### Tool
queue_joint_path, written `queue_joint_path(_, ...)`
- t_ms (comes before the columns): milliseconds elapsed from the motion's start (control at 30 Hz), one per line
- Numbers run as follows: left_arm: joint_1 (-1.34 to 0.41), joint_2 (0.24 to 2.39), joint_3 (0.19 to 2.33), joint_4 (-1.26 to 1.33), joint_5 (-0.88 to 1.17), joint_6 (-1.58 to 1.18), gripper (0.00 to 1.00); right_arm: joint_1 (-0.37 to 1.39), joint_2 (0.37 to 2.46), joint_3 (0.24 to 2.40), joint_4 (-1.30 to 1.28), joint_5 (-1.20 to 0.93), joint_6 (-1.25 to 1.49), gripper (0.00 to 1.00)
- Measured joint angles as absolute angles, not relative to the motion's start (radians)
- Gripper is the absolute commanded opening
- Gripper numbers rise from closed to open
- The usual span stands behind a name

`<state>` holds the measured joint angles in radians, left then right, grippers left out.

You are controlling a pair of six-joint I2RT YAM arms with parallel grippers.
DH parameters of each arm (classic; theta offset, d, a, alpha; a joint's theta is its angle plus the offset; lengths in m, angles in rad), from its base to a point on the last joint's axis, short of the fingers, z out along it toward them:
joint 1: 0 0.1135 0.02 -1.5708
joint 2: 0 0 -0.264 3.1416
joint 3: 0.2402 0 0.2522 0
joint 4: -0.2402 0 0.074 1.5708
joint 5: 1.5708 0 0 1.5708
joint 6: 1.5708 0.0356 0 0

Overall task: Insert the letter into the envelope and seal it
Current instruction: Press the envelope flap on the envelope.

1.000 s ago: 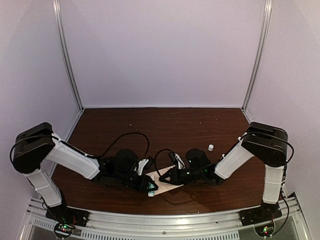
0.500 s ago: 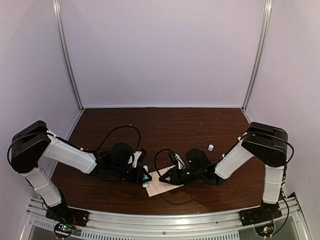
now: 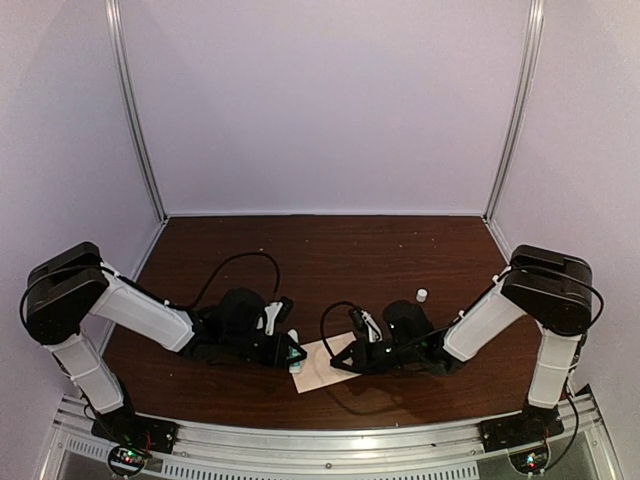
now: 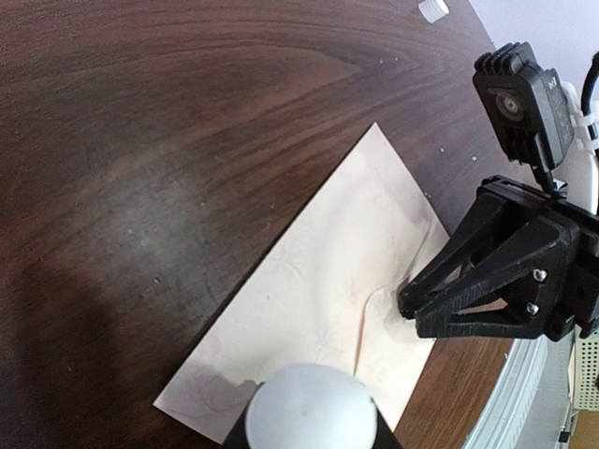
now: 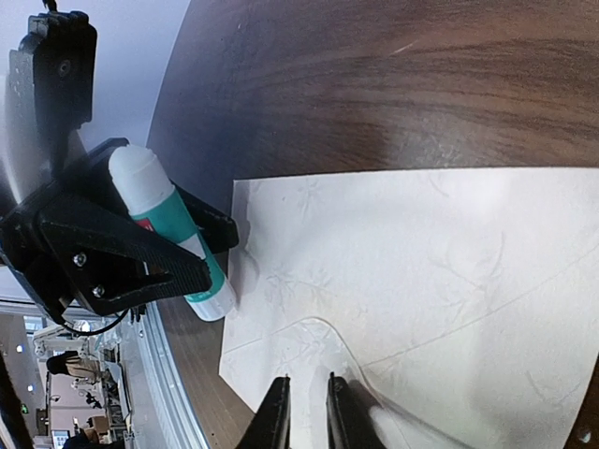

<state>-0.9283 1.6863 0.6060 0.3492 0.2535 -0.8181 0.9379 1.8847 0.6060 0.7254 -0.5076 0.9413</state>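
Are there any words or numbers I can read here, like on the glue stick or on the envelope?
None can be read.
Glue stick: a small red mark on the teal label, too blurred to read.
Envelope: only a faint leafy pattern, no words or numbers.

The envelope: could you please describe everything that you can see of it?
The envelope is pale beige-pink paper with a faint embossed leaf pattern, lying flat on the dark wooden table near its front edge, flap side up. Its rounded flap tip is slightly lifted, and the right gripper seems to pinch it. The glue stick in the left gripper rests at its edge near one corner.
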Motion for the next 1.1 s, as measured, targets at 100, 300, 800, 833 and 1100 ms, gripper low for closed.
queue_joint_path(100,-0.928,1.686,0.599,0.363,0.253,-0.821,0.00,0.936,1.882,0.602,0.727,-0.508,0.942,0.15)
queue_joint_path(300,-0.928,1.685,0.598,0.366,0.255,-0.817,0.00,0.935,1.900,0.611,0.746,-0.518,0.952,0.15)
queue_joint_path(800,-0.925,1.685,0.597,0.364,0.267,-0.811,0.00,0.945,1.993,0.722,0.764,-0.526,0.958,0.15)
queue_joint_path(833,-0.925,1.685,0.596,0.364,0.268,-0.811,0.00,0.945,1.996,0.725,0.765,-0.525,0.960,0.15)
queue_joint_path(1100,-0.925,1.685,0.595,0.363,0.276,-0.811,0.00,0.946,2.036,0.768,0.783,-0.511,0.974,0.15)
